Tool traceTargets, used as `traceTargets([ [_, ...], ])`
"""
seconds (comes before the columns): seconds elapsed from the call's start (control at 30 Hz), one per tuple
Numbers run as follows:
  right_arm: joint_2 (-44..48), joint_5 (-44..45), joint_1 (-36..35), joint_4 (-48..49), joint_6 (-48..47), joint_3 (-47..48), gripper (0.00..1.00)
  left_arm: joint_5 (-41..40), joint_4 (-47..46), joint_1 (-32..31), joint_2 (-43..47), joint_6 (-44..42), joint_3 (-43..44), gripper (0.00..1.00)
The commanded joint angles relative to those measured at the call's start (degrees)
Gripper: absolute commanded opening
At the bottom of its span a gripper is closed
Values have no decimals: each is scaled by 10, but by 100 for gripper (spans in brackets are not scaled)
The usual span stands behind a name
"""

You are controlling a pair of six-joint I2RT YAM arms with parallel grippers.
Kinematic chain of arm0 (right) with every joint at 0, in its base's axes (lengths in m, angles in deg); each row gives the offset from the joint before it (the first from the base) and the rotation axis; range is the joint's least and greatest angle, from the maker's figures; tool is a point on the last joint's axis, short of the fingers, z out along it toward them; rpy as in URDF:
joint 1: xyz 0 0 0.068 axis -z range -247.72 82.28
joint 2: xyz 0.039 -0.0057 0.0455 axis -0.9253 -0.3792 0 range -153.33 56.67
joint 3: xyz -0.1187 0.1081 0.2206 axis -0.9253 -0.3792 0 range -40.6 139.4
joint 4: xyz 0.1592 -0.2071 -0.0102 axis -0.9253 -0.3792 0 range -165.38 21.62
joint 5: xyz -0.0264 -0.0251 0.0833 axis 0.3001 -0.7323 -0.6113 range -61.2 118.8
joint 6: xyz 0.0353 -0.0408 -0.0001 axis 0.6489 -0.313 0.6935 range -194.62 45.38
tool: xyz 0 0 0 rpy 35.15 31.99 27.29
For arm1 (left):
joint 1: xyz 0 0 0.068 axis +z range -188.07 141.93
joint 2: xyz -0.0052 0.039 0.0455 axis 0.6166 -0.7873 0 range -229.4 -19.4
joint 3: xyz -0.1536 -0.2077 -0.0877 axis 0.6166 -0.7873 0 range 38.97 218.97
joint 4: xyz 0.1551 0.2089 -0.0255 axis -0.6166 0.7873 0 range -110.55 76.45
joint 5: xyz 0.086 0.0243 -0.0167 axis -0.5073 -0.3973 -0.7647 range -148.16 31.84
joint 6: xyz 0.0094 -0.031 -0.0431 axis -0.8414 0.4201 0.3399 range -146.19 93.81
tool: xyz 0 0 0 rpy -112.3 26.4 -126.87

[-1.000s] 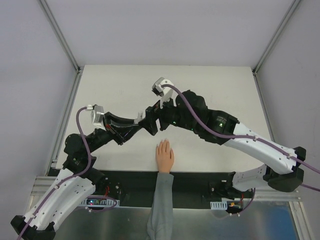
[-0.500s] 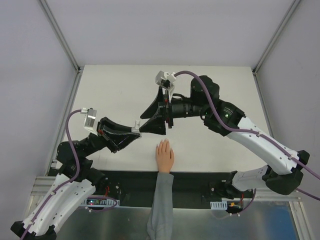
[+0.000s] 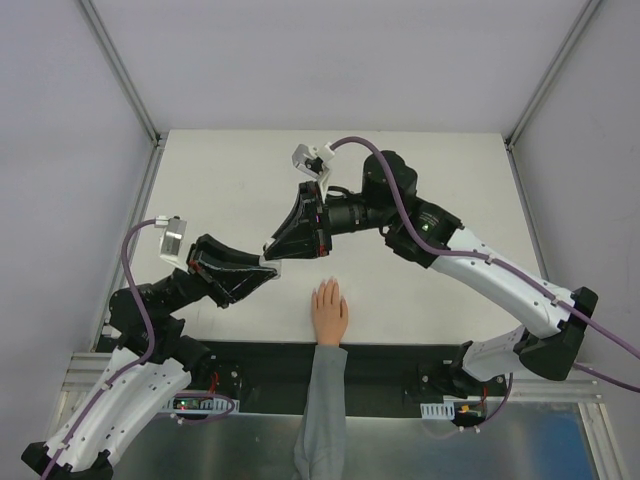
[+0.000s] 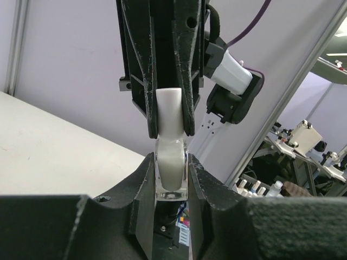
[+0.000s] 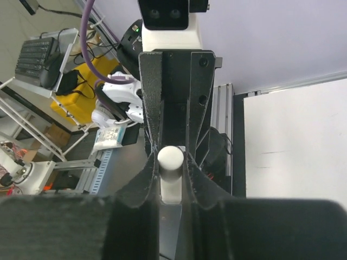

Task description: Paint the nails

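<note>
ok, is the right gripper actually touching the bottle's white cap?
Touching. The right wrist view shows the right gripper with its fingers pressed against both sides of the white cap, no gap; the left gripper clamps the bottle.

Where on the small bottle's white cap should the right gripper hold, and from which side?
Grip the white cap by its sides, coming side-on across the axis of the bottle: the left gripper clamps the clear body, so only the cap sticks out. The right gripper is placed so.
</note>
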Motion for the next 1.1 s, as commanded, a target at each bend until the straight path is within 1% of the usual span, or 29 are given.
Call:
traceTargets([
  [0.0,4,-19,1,61,17,-6,3,-3,-52,5,-1,-1,15,0],
  [0.07,7,-11,-1,61,13,-23,1,-13,-43,6,-6,-14,19,0],
  [0.1,9,2,-8,61,13,-30,1,-18,-33,5,-8,-39,24,0],
  [0.13,12,12,-13,61,10,-47,1,-25,9,5,-15,-59,42,0],
  [0.17,17,24,-19,57,3,-56,1,-27,32,5,-18,-83,53,0],
  [0.2,22,69,-35,48,-3,-66,1,-30,57,5,-23,-134,79,0],
  [0.23,26,125,-50,32,-20,-71,1,-57,92,5,-34,-161,92,0],
  [0.27,28,227,-78,-99,-50,-47,1,-74,138,5,-39,-184,102,0],
  [0.3,10,604,-165,-173,-63,-19,1,-102,160,5,-44,-222,115,0],
  [0.33,-9,754,-192,-245,-18,11,1,-150,172,6,-56,-236,117,0],
  [0.37,-24,823,-204,-298,20,22,1,-171,184,5,-61,-246,118,0],
  [0.4,-21,834,-215,-281,51,5,1,-184,185,5,-68,-263,117,0],
  [0.47,-10,813,-218,-226,60,-30,1,-208,186,5,-84,-271,115,0],
  [0.6,-22,800,-222,-236,36,21,1,-206,181,5,-83,-265,94,0],
  [0.67,-19,760,-220,-223,-4,31,4,-202,181,6,-71,-249,83,0],
  [0.7,-18,745,-216,-223,-16,37,14,-200,181,5,-66,-243,71,0],
  [0.73,-15,722,-212,-225,-30,53,20,-195,183,5,-55,-237,66,0],
  [0.77,-17,689,-209,-249,-49,67,27,-188,187,6,-50,-227,61,0],
  [0.8,-18,679,-200,-267,-54,82,34,-168,188,6,-44,-223,53,0],
  [0.83,-18,663,-195,-280,-61,108,39,-149,184,5,-32,-217,50,0],
  [0.87,-16,624,-189,-303,-72,118,45,-127,175,5,-26,-206,45,0],
  [0.9,-13,604,-178,-313,-88,126,55,-83,168,5,-21,-198,39,0],
  [0.93,-8,577,-172,-316,-101,128,61,-68,165,5,-13,-191,40,0],
  [0.97,6,502,-166,-311,-124,127,67,-55,169,6,-9,-182,42,0],
  [1.0,14,458,-151,-308,-136,124,74,-41,176,5,-7,-179,50,0],
  [1.03,21,407,-141,-298,-145,116,77,-17,180,5,-2,-176,54,0],
  [1.07,36,312,-132,-268,-151,93,82,-4,180,5,-1,-165,58,0],
])
